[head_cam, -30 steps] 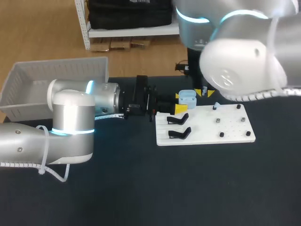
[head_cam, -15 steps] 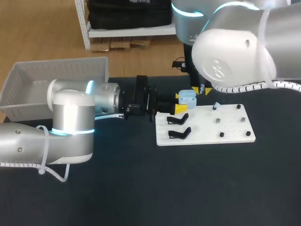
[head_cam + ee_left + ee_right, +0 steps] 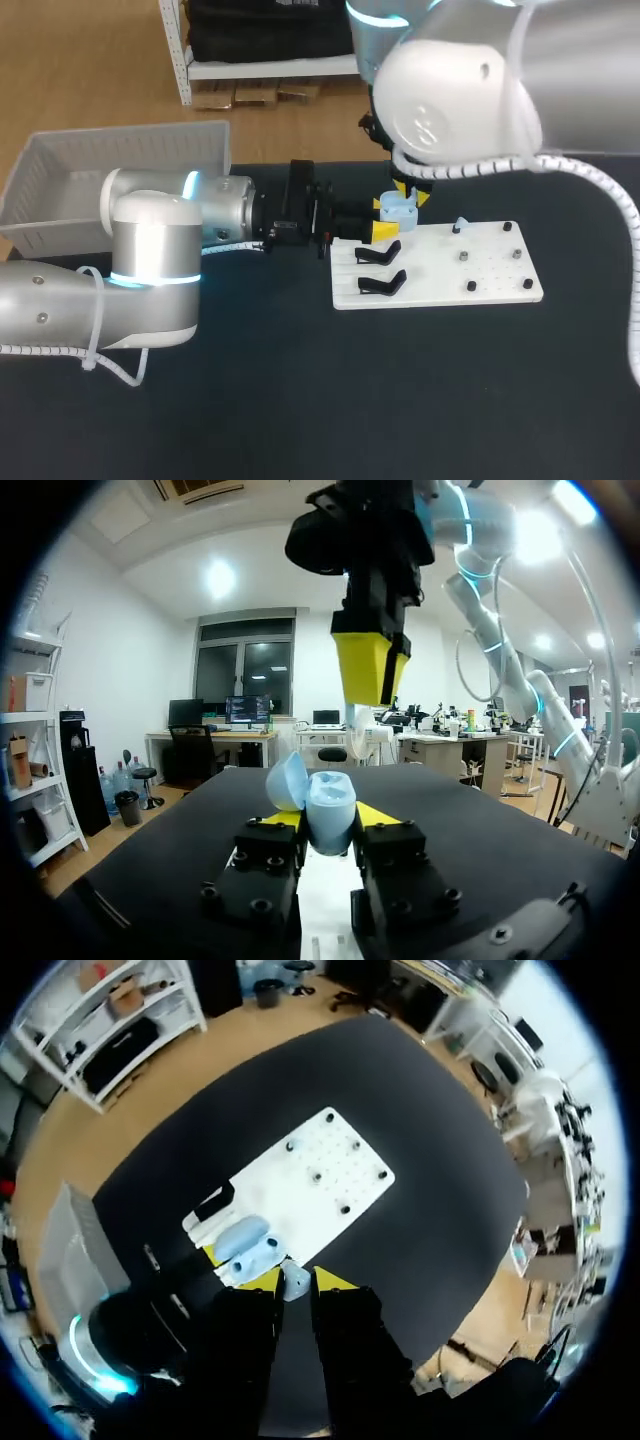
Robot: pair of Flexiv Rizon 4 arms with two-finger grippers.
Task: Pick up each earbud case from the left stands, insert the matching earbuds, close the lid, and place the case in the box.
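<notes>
My left gripper [image 3: 382,218] is shut on a light-blue earbud case [image 3: 399,210] and holds it just off the white board's far left corner. In the left wrist view the case [image 3: 330,812] sits between the yellow tips with its lid [image 3: 287,780] open. My right gripper [image 3: 408,193] hangs right above the case, its yellow tips close together. From the right wrist, that gripper [image 3: 298,1280] is shut on a small pale earbud [image 3: 295,1283], with the open case [image 3: 245,1245] directly below. Another pale earbud [image 3: 458,226] stands on a peg of the board.
The white board [image 3: 440,270] carries two black stands [image 3: 381,270] on its left side and several dark pegs on the right. A white basket [image 3: 120,160] sits at the table's far left corner. Dark tabletop lies in front of the board.
My right arm has swung left, bringing its gripper from beside the board's far edge to over the open case. The left arm and the case have stayed put.
</notes>
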